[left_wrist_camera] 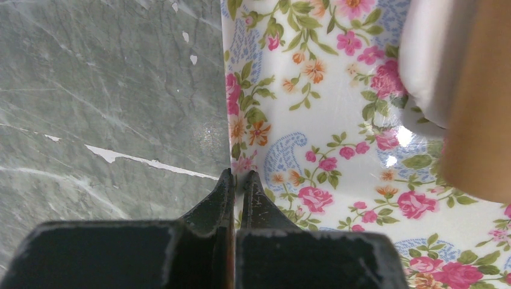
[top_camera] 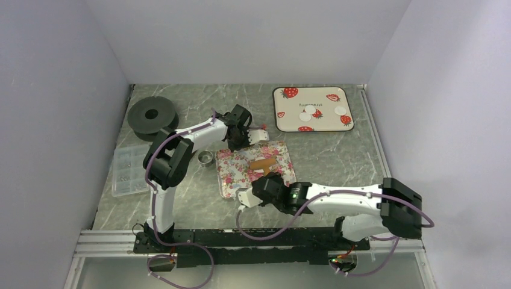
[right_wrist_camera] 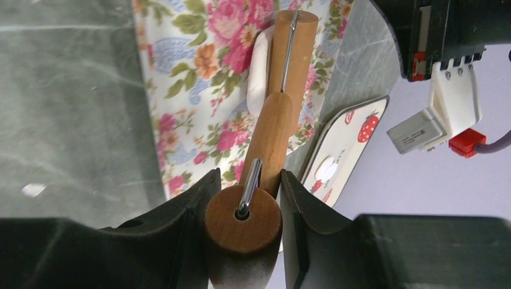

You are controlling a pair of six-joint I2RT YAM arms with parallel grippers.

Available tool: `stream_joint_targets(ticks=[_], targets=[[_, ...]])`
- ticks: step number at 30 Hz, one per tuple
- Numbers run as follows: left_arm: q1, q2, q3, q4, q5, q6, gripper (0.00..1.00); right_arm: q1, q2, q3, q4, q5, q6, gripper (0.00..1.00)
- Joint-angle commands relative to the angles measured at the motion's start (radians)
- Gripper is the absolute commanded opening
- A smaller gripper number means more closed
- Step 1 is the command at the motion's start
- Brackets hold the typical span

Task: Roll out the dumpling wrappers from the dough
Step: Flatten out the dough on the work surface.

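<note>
Strawberry tray is holding dumpling wrappers, left gripper is pinching floral tray at its rim, and right gripper is clamping rolling pin lying on dough in it.

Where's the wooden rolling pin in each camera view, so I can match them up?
Top external: rolling pin mid-frame, over the floral tray.
Left wrist: rolling pin is a brown blur at the right edge.
Right wrist: rolling pin at centre, its handle held by the right end effector.
Shared landmark: the floral tray's pink roses, in all three views.
</note>
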Motion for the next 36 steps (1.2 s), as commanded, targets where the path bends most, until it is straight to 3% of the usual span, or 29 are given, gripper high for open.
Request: stream_joint_targets(ticks=[1, 12, 24, 28, 36], targets=[[-0.033, 0.123, -0.085, -0.097, 0.025, 0.029, 0.0, -0.057, 0.129, -0.023, -0.207, -0.128, 0.004, 0.0], [-0.034, 0.122, -0.082, -0.095, 0.025, 0.031, 0.0, 0.067, -0.051, -0.066, -0.416, -0.113, 0.198, 0.0], [-0.034, 0.131, -0.079, -0.099, 0.026, 0.029, 0.0, -0.056, 0.062, -0.047, -0.212, -0.149, 0.015, 0.0], [-0.034, 0.125, -0.085, -0.092, 0.025, 0.032, 0.0, -0.05, 0.068, -0.034, -0.263, -0.146, 0.061, 0.0], [-0.036, 0.129, -0.084, -0.091, 0.024, 0.033, 0.0, 0.084, -0.061, -0.061, -0.396, -0.137, 0.218, 0.0]])
